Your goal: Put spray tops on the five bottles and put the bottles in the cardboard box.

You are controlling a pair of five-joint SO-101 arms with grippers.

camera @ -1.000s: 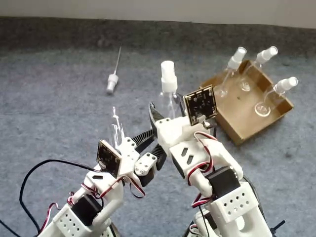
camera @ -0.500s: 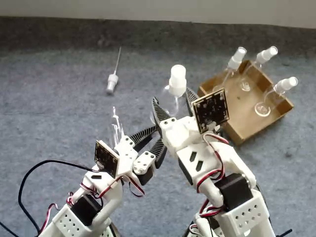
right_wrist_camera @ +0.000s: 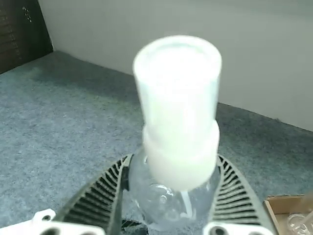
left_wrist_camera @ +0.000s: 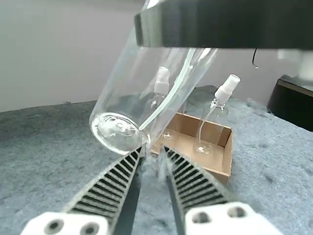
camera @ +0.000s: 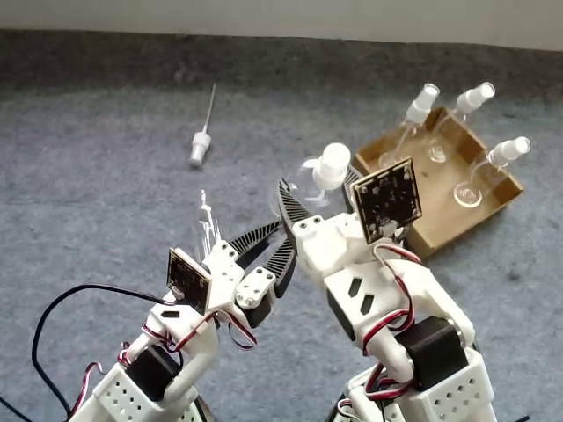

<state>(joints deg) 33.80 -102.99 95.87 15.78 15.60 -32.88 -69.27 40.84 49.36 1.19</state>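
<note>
leaning cap-first toward the nearby cardboard box (camera: 422, 214), the spray bottle (camera: 332, 166) is clamped in the right gripper (camera: 318, 189) — the left gripper (left_wrist_camera: 154, 149), slightly parted and empty, is seen by its base.

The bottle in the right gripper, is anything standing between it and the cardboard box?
Nothing visible does. The bottle, held off the carpet in the right gripper, hangs just beside the cardboard box. Three capped bottles already stand inside, toward its far side; the nearer part of its floor looks bare.
</note>
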